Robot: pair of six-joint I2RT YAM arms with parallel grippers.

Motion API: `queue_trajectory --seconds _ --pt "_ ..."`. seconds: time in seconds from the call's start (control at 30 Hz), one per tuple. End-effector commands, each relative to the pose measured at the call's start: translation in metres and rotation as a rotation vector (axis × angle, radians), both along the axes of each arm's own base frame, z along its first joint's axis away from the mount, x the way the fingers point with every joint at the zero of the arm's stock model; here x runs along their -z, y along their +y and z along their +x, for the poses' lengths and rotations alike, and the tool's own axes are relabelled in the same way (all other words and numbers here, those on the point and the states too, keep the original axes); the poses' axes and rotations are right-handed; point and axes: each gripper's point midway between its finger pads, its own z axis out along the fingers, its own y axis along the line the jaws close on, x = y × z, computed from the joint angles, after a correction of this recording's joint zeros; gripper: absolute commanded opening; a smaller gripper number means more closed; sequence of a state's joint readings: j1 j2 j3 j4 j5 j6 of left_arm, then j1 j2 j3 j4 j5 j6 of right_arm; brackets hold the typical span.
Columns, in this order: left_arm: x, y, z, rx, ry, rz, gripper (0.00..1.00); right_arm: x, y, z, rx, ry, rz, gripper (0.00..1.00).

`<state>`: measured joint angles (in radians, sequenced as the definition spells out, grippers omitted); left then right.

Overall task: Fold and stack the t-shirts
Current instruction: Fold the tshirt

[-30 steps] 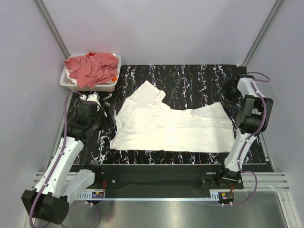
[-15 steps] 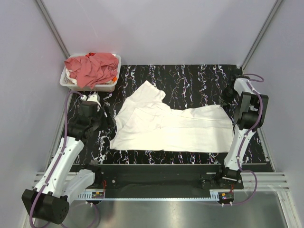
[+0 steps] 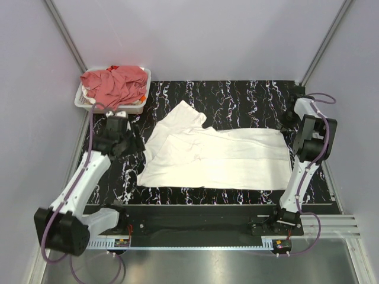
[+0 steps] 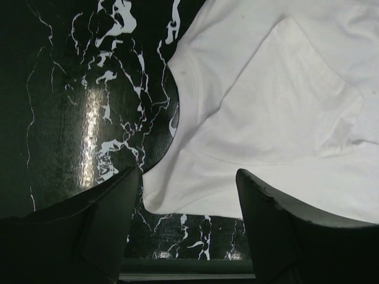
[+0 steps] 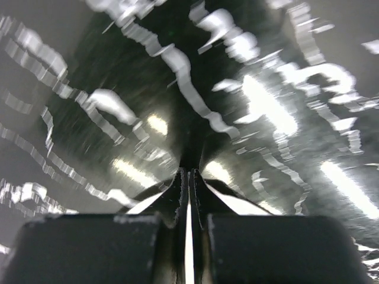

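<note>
There are two arms. The left arm [image 3: 83, 186] starts at the near edge, at about 7 o'clock, and leans up and inward. Its left gripper [image 3: 131, 144] hangs low over the black table [image 3: 237, 100] with white streaks. Its two fingers [image 4: 112, 213] are spread wide apart and hold nothing. The edge of the white shirt [image 3: 213, 157] shows between them in the left wrist view.

The right arm [image 3: 302, 171] starts at about 5 o'clock, stands up tall and bends over. The right gripper [image 3: 288, 118] points down very close to the table, just beside the far right corner of the white shirt. Its fingers [image 5: 174, 195] are pressed together. I cannot tell if any cloth is pinched there.

There is one white shirt. It lies spread out in the middle of the table. Its long way runs from 9 o'clock to 3 o'clock. Its round neck [image 4: 177, 89] is at the 9 o'clock end, near the left gripper. One part sticks out toward 11 o'clock.

Far away at 10 o'clock sits one white basket [image 3: 142, 103]. The red shirts [image 3: 115, 86] are heaped in it. I cannot count them.
</note>
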<state>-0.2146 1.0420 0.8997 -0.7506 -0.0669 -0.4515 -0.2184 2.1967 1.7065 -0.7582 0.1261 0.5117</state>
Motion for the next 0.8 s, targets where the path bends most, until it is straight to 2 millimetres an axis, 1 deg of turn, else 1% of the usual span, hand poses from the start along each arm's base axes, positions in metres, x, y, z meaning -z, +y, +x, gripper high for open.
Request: queue_trajectory --seconds 0.0,0.03,0.07,0.1,0.13,0.17,0.2,0.23,0.27,0.3,0.33,0.37,0.4,0.43,0.47,0.53,0.57,0.63,0.67,0.73,0.77 --pt "-0.039 -0.003 0.058 -0.017 -0.103 0.019 0.72 -0.02 -0.045 0.002 0.163 -0.058 -0.08 0.0" --pt "-0.041 -0.005 0.069 -0.01 -0.102 0.025 0.72 -0.019 -0.048 0.004 0.19 -0.065 -0.064 0.0" --pt "-0.06 -0.01 0.09 -0.007 -0.148 0.018 0.72 -0.019 -0.046 0.009 0.19 -0.079 -0.031 0.0" --pt "-0.043 -0.013 0.107 -0.001 -0.095 0.03 0.7 -0.011 -0.047 0.01 0.197 -0.069 -0.013 0.0" --pt "-0.041 -0.018 0.121 0.014 -0.088 0.031 0.7 -0.009 -0.047 0.012 0.191 -0.069 -0.004 0.0" --pt "-0.059 -0.024 0.144 0.024 -0.131 0.019 0.69 -0.009 -0.044 0.016 0.181 -0.075 0.012 0.0" --pt "-0.032 -0.03 0.162 0.038 -0.067 0.026 0.68 -0.002 -0.044 0.016 0.18 -0.066 0.022 0.0" --pt "-0.026 -0.037 0.175 0.065 -0.058 0.016 0.67 -0.001 -0.042 0.018 0.172 -0.068 0.032 0.0" --pt "-0.043 -0.044 0.197 0.08 -0.103 0.001 0.67 0.0 -0.037 0.021 0.156 -0.073 0.059 0.0" --pt "-0.015 -0.05 0.213 0.092 -0.049 0.001 0.66 0.005 -0.035 0.021 0.151 -0.064 0.071 0.0" --pt "-0.011 -0.059 0.224 0.121 -0.045 -0.024 0.66 0.007 -0.034 0.022 0.144 -0.062 0.079 0.0" --pt "-0.028 -0.067 0.245 0.136 -0.099 -0.044 0.66 0.008 -0.03 0.023 0.133 -0.067 0.1 0.0" --pt "-0.002 -0.072 0.259 0.157 -0.059 -0.049 0.66 0.011 -0.028 0.024 0.126 -0.063 0.109 0.0" --pt "0.001 -0.081 0.268 0.185 -0.062 -0.076 0.66 0.011 -0.026 0.025 0.113 -0.066 0.123 0.0" --pt "0.009 -0.089 0.288 0.202 -0.073 -0.088 0.66 0.014 -0.024 0.023 0.112 -0.059 0.128 0.0" --pt "0.015 -0.101 0.305 0.241 -0.089 -0.117 0.67 0.018 -0.021 0.023 0.104 -0.061 0.144 0.0" --pt "0.02 -0.107 0.323 0.251 -0.11 -0.13 0.68 0.021 -0.016 0.022 0.093 -0.059 0.168 0.0" --pt "0.024 -0.121 0.336 0.292 -0.128 -0.183 0.69 0.021 -0.014 0.024 0.084 -0.07 0.166 0.0" --pt "0.028 -0.129 0.35 0.31 -0.159 -0.206 0.7 0.021 -0.012 0.024 0.079 -0.074 0.171 0.0" --pt "0.033 -0.139 0.359 0.323 -0.18 -0.252 0.72 0.019 -0.01 0.026 0.068 -0.084 0.182 0.0" --pt "0.041 -0.142 0.368 0.322 -0.205 -0.263 0.72 0.02 -0.008 0.025 0.064 -0.084 0.196 0.0"
